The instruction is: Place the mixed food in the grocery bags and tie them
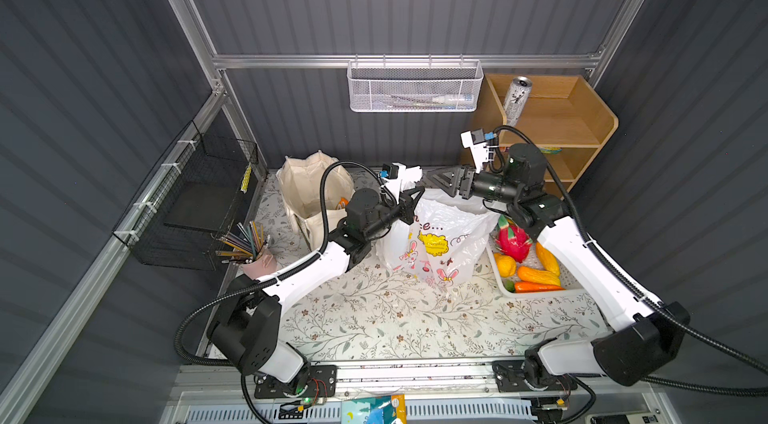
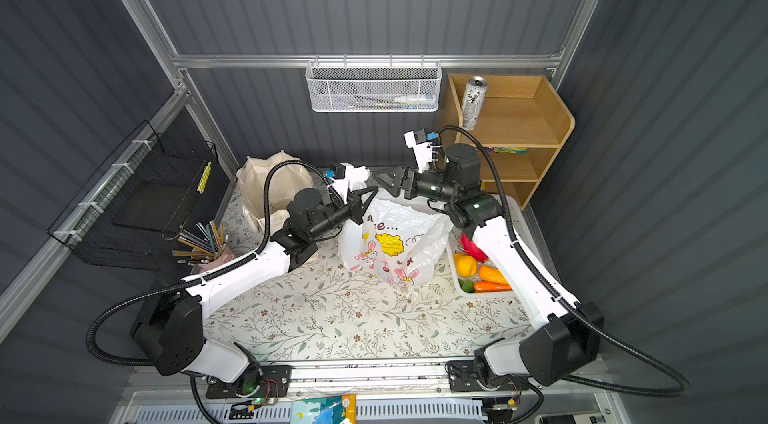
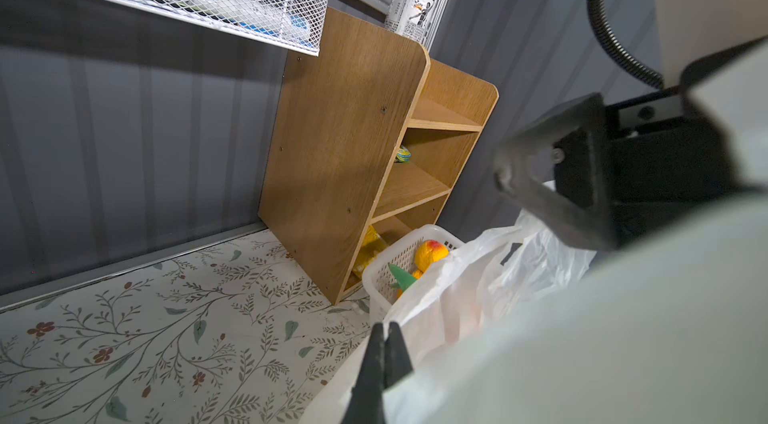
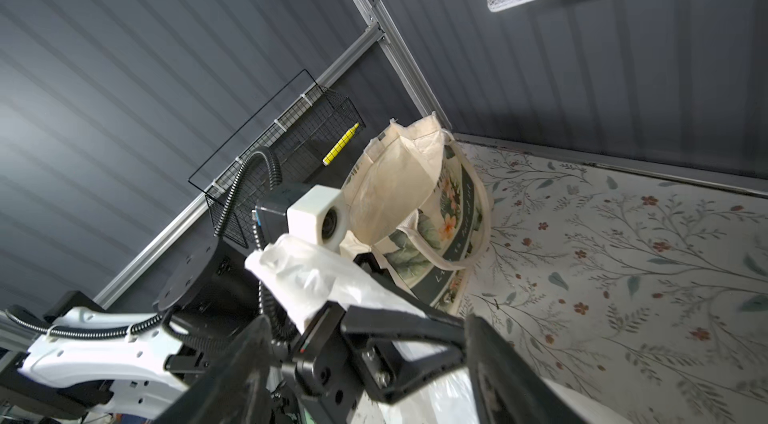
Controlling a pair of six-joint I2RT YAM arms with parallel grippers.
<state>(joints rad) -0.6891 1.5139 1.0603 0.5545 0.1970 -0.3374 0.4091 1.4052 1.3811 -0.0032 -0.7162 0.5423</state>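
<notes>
The white plastic grocery bag (image 1: 440, 243) (image 2: 395, 243) with cartoon prints stands mid-table. My left gripper (image 1: 415, 193) (image 3: 386, 328) is shut on its upper edge, and a handle end (image 4: 307, 276) sticks up past the fingers. My right gripper (image 1: 432, 180) (image 4: 368, 322) is open just beyond it, jaws wide on either side of the left gripper's tip and holding nothing. The cream canvas tote (image 1: 307, 189) (image 4: 395, 185) stands open at the back left. A dragon fruit (image 1: 513, 240), yellow fruit (image 1: 505, 265) and carrots (image 1: 536, 287) lie in the white basket (image 1: 536, 295). A silver can (image 1: 516, 100) stands on the shelf.
The wooden shelf (image 1: 573, 118) fills the back right corner, with a bright packet (image 3: 403, 154) on a lower level. A white mesh basket (image 1: 415, 87) hangs on the back wall, a black wire basket (image 1: 199, 201) on the left. A pink pencil cup (image 1: 257, 260) stands by my left arm. A snack packet (image 1: 378, 407) lies below the front rail.
</notes>
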